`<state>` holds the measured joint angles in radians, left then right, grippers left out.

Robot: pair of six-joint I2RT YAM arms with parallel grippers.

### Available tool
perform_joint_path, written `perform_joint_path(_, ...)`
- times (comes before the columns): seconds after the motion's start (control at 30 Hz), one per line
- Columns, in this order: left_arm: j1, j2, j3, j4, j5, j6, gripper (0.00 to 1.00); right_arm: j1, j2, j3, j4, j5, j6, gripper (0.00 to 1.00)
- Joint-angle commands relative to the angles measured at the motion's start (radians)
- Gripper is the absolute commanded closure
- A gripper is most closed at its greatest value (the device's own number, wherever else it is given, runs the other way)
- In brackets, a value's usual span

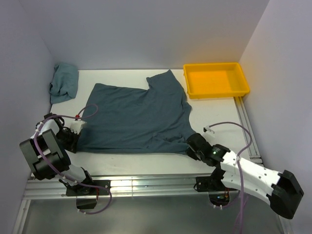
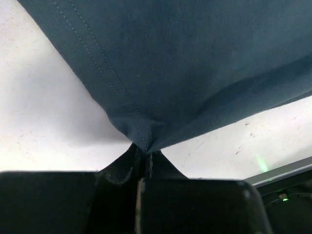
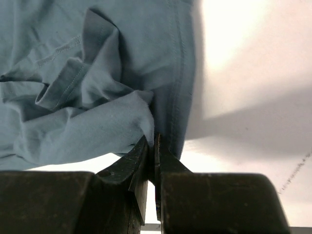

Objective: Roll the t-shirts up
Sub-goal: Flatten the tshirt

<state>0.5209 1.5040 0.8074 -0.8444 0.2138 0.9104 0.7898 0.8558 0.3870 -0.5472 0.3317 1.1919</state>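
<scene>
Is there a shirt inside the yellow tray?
No, the yellow tray shows only its bare floor; the t-shirt lies spread on the table beside it.

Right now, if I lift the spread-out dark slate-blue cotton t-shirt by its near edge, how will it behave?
Likely floppy: the spread t-shirt bunches into folds beside the right gripper. It should sag between grips, since the left gripper pinches only a hem corner. Seemingly light, its far end may drag over the white table.
</scene>
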Motion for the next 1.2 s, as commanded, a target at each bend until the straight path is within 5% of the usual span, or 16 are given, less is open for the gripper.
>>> perform_joint_path(0.0, 0.016, -0.021, -0.042, -0.005, -0.082, 0.088, 1.0, 0.008, -0.133, -0.063, -0.12, 0.021, 0.067, 1.0)
perform_joint_path(0.17, 0.018, 0.007, -0.027, -0.019, -0.074, 0.09, 1.0, 0.009, -0.317, -0.12, -0.154, -0.048, 0.095, 1.0)
perform_joint_path(0.37, 0.018, 0.032, -0.001, -0.036, -0.073, 0.094, 0.98, 0.037, -0.214, -0.123, -0.083, -0.138, 0.055, 1.0)
perform_joint_path(0.47, 0.018, 0.03, -0.008, -0.041, -0.085, 0.11, 0.85, 0.078, -0.135, -0.114, -0.065, -0.146, 0.052, 0.9)
perform_joint_path(0.6, 0.019, 0.013, 0.007, -0.058, -0.077, 0.116, 0.59, 0.13, -0.113, -0.06, -0.12, -0.102, 0.071, 0.59)
perform_joint_path(0.7, 0.021, -0.001, 0.059, -0.103, -0.044, 0.125, 0.5, 0.132, -0.15, -0.002, -0.184, -0.074, 0.058, 0.47)
perform_joint_path(0.97, 0.025, -0.01, 0.2, -0.214, 0.015, 0.113, 0.47, 0.134, -0.166, 0.157, -0.324, 0.049, 0.044, 0.41)
perform_joint_path(1.17, 0.028, 0.022, 0.3, -0.266, 0.079, 0.097, 0.47, 0.033, -0.055, 0.222, -0.196, 0.092, -0.134, 0.4)
